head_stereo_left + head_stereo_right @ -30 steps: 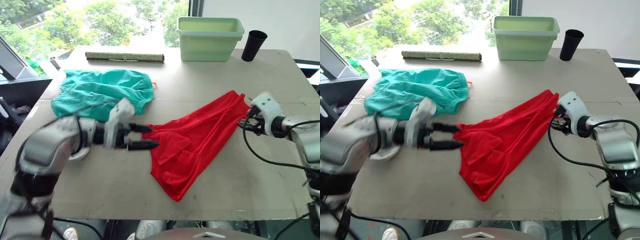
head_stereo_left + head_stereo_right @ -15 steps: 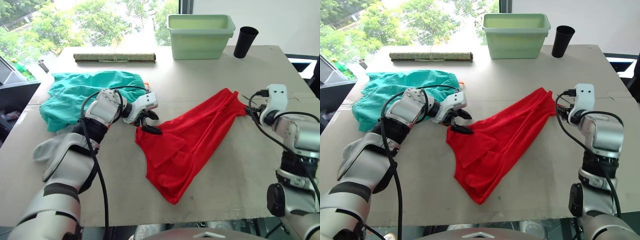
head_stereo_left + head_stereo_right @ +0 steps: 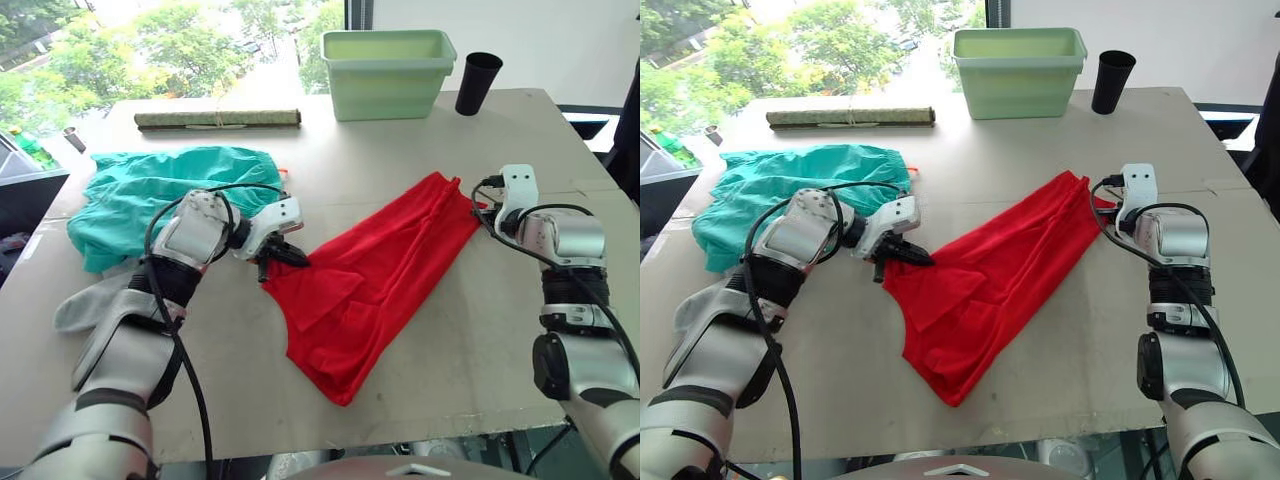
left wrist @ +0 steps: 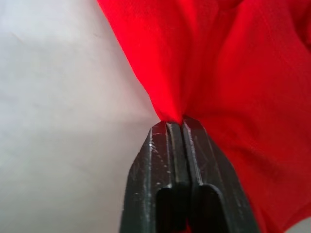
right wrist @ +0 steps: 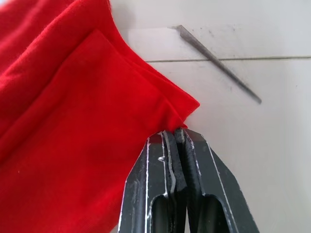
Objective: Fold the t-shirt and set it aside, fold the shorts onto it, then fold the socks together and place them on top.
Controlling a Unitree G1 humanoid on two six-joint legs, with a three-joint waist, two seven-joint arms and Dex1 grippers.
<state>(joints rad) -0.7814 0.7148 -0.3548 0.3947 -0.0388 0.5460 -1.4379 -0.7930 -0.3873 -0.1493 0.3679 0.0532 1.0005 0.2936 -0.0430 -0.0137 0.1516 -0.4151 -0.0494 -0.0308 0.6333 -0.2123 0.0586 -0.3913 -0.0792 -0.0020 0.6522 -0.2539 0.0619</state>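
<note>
On the grey surface (image 3: pixel 470 330) my left gripper (image 3: pixel 285 254) and right gripper (image 3: pixel 484 208) are clenched on the t-shirt (image 3: pixel 375 270) at opposite corners, its long axis running between them.

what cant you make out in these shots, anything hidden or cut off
- The socks: the pale grey shape beside the left forearm, partly covered by the left arm, head views.
- The shorts: their near edge is covered by the left arm, head views.
- The t-shirt: both wrist views cut it at their edges; its underlayers are hidden by its own folds.
- The green bin: contents hidden by its wall.
- Right end effector: fingertips too small, head views.
</note>
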